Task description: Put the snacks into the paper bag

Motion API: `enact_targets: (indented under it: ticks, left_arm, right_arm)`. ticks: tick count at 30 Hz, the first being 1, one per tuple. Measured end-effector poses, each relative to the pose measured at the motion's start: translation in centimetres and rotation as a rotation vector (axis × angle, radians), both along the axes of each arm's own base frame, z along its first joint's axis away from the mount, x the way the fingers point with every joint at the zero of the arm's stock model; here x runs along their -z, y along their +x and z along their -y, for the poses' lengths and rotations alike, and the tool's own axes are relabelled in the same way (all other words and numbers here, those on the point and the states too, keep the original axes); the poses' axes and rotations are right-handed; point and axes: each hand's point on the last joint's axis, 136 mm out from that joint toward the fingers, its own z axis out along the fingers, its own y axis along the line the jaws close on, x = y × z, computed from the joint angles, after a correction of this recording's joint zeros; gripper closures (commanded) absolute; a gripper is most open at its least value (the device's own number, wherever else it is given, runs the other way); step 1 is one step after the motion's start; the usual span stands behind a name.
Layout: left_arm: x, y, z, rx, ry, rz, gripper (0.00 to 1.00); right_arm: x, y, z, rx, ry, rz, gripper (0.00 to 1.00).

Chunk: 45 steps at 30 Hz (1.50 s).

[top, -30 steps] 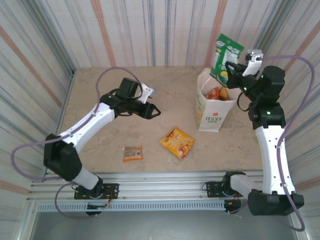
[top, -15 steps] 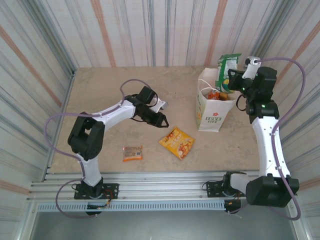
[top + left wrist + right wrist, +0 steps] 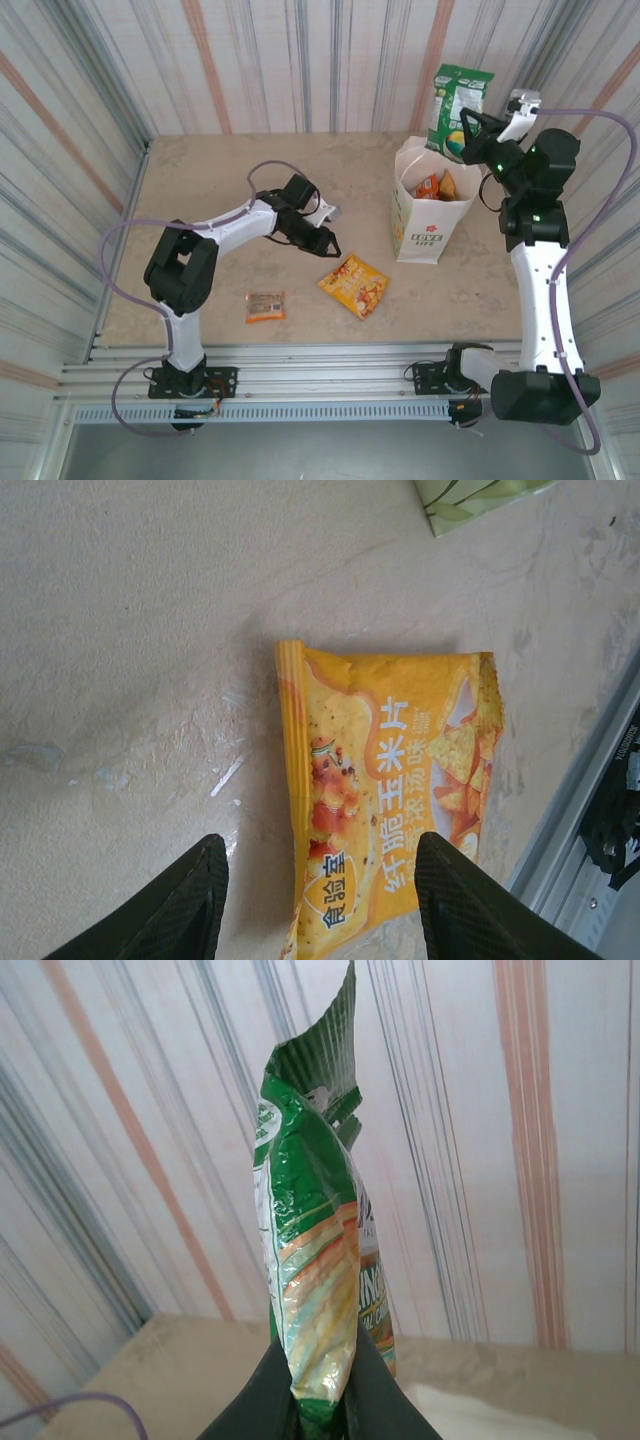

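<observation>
Beige, stone-patterned tabletop point(image 3: 200, 180) enclosed on three sides by walls point(image 3: 300, 60) striped grey, white and salmon; an aluminium rail point(image 3: 320, 362) runs along the near edge. Nearest the rail lies the small orange-brown bar point(image 3: 266, 305), flat and apart from everything else. Just beyond it, toward the right, the yellow-orange chips packet point(image 3: 354, 285) lies flat and slightly skewed; its glossy face carries white and black lettering and pictured triangular chips point(image 3: 390, 810). The left gripper point(image 3: 333, 232) hovers above the packet's far edge with its fingers half open and nothing between them; in the left wrist view the two black fingertips point(image 3: 190, 900) flank the packet's lower end without touching it. Farther right stands the paper bag point(image 3: 425, 228), upright, mouth open, orange packets point(image 3: 430, 187) visible inside. Above its far rim, the right gripper point(image 3: 466, 133) pinches the lower edge of the green packet point(image 3: 455, 100), held upright in the air over the bag, its serrated top seal uppermost point(image 3: 315, 1250).
</observation>
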Motion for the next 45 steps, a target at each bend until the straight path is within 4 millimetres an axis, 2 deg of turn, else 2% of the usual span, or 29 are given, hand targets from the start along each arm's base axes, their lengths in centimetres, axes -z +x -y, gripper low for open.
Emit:
enact_targets:
  ticks: [5,9,13,17,19,21,23,29,32,34,36,38,45]
  left_arm:
    - [2.2,-0.6,0.3,0.020,0.032,-0.040,0.47]
    - [3.0,-1.2,0.5,0.035,0.046,-0.057,0.48]
    - [2.9,-1.1,0.7,0.042,0.046,-0.054,0.50]
    - [3.2,-0.8,0.9,0.046,0.048,-0.054,0.51]
    - [3.6,-0.8,0.9,0.049,0.054,-0.061,0.51]
    - [4.2,-1.0,0.9,0.052,0.062,-0.073,0.52]
    - [4.6,-1.2,0.9,0.056,0.069,-0.082,0.54]
    - [4.4,-1.5,1.7,0.081,0.066,-0.078,0.64]
    - [4.1,-1.5,1.9,0.091,0.057,-0.075,0.80]
    - [4.0,-1.5,2.0,0.095,0.052,-0.075,0.85]
    - [3.9,-1.5,2.0,0.098,0.050,-0.074,0.83]
    - [3.9,-1.5,2.0,0.099,0.049,-0.073,0.72]
    - [4.2,-1.5,2.0,0.107,0.054,-0.075,0.71]
  right_arm:
    - [-2.4,-1.1,0.6,0.045,0.001,0.086,1.00]
    - [-2.6,-1.3,1.8,0.120,0.007,0.094,1.00]
    - [-0.1,-0.8,2.7,0.174,0.002,0.033,1.00]
    - [3.6,0.4,3.1,0.195,-0.015,-0.075,0.99]
    - [5.2,0.9,3.2,0.195,-0.018,-0.120,0.92]
    - [6.8,1.3,3.2,0.194,-0.024,-0.169,0.70]
    - [7.7,1.6,3.2,0.190,-0.037,-0.195,0.57]
    - [8.1,1.4,3.0,0.176,-0.043,-0.213,0.55]
    - [8.0,1.0,2.4,0.148,-0.057,-0.211,0.55]
    - [7.9,0.6,1.7,0.117,-0.064,-0.208,0.54]
    - [7.6,0.1,0.7,0.077,-0.081,-0.199,0.54]
    - [7.2,-0.3,-0.5,0.034,-0.099,-0.188,0.54]
    - [6.7,-1.3,-3.2,-0.053,-0.147,-0.171,0.54]
